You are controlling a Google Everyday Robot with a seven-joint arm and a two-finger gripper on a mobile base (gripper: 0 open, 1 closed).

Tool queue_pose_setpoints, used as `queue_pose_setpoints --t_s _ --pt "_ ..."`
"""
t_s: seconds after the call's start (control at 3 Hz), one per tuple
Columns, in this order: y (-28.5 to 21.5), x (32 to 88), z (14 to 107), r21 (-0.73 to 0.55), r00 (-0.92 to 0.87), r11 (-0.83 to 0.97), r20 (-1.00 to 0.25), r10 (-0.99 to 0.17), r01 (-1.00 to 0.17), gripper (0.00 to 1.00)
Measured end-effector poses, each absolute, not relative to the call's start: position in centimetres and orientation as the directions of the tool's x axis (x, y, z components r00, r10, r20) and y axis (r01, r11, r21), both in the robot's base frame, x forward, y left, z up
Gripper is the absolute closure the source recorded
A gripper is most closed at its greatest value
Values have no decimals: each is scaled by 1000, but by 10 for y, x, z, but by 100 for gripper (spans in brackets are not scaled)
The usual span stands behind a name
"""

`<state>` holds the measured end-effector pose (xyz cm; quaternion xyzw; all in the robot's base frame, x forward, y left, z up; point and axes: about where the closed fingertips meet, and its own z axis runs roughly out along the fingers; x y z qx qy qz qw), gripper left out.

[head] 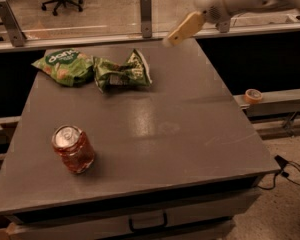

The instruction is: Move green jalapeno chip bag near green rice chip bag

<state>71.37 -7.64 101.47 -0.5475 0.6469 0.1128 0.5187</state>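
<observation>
The green jalapeno chip bag [122, 74], dark olive and crumpled, lies on the grey table [190, 129] at the back left. Its left end touches the green rice chip bag [64, 66], a bright light-green puffy bag with a round logo. My gripper [182, 30] is raised above the table's back edge, up and to the right of both bags. It holds nothing and is clear of them.
A red soda can [72, 149] stands at the front left of the table. A roll of tape [253, 95] sits on a ledge to the right. A glass barrier with metal posts [146, 14] runs behind the table. Cables lie on the floor at right.
</observation>
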Motion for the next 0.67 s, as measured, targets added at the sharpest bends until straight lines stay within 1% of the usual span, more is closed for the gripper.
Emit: queue_pose_setpoints --t_s 0.33,0.67 --pt "-151 700 1089 -606 142 435 -676 -723 -666 0" --pt "-161 697 1098 -641 138 424 -639 -757 -639 0"
